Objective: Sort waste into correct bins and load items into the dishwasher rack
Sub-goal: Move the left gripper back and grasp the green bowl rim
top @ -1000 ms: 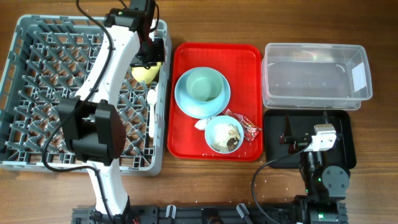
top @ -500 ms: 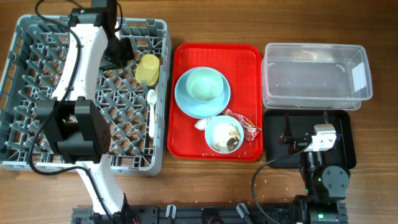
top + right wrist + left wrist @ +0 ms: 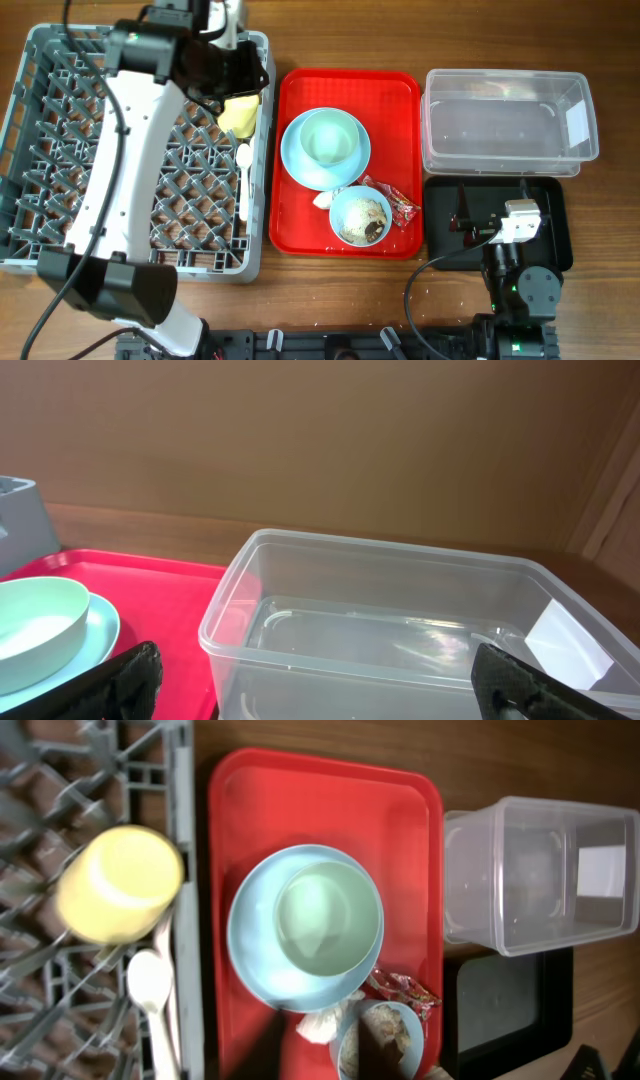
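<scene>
left gripper [image 3: 240, 75] hidden by own arm, opening can't tell, yellow plastic cup [image 3: 120, 883] motion-blurred at grey pegged crate [image 3: 60, 150] 2 o'clock, right gripper [image 3: 322, 682] spread wide, tips cropped, wooden table [image 3: 600, 300], brown wall [image 3: 300, 440]

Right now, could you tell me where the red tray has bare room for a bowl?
Bare, in the overhead view: the red tray's lower-left corner, between its rim, the plate and the tissue, and the strip above the plate. Crowded: the lower right, where the crumb bowl, tissue and red wrapper cluster.
</scene>
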Controlling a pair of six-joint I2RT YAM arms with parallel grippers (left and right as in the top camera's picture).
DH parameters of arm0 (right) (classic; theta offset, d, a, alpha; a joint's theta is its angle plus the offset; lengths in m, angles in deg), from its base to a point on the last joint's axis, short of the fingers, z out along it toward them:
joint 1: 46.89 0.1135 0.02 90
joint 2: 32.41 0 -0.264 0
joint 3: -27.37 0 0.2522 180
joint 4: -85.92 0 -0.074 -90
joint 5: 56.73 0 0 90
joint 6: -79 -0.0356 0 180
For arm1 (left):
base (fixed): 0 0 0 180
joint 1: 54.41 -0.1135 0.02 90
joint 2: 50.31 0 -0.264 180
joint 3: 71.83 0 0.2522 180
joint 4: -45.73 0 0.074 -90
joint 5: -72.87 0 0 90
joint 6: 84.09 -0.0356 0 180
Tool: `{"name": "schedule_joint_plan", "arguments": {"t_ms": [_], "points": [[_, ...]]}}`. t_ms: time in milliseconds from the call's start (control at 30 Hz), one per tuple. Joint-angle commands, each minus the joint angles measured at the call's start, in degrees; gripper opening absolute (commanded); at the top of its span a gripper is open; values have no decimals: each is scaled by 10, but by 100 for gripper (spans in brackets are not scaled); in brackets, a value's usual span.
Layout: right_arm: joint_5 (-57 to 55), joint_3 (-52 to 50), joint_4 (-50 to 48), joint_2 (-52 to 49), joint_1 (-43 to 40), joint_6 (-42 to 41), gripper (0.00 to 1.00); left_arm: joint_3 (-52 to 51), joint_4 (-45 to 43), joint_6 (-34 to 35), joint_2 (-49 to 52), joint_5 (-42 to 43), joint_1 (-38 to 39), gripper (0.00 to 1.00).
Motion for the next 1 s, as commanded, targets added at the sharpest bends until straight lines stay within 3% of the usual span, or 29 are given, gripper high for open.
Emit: {"name": "schedule_joint_plan", "arguments": {"t_ms": [0, 67, 100, 167, 267, 433, 600, 767, 967], "points": [[3, -1, -2, 3, -3, 1, 100, 0, -9, -18, 33, -6, 22, 4], [3, -1, -2, 3, -3, 1, 100, 0, -11, -18, 49, -31, 32, 10], [3, -1, -2, 3, -3, 1, 100, 0, -16, -8, 60, -72, 34, 4], [3, -1, -2, 3, -3, 1, 100, 0, -20, 45, 83, -130, 34, 4], [3, -1, -2, 3, -3, 1, 100, 0, -19, 61, 112, -76, 47, 4], [3, -1, -2, 3, -3, 1, 100, 0, -20, 61, 151, -75, 129, 15], [3, -1, -2, 3, -3, 1, 100, 0, -40, 61, 181, -78, 208, 18], [3, -1, -2, 3, -3, 1, 100, 0, -71, 61, 222, -118, 275, 23], [3, -1, -2, 3, -3, 1, 100, 0, -95, 61, 242, -203, 292, 22]]}}
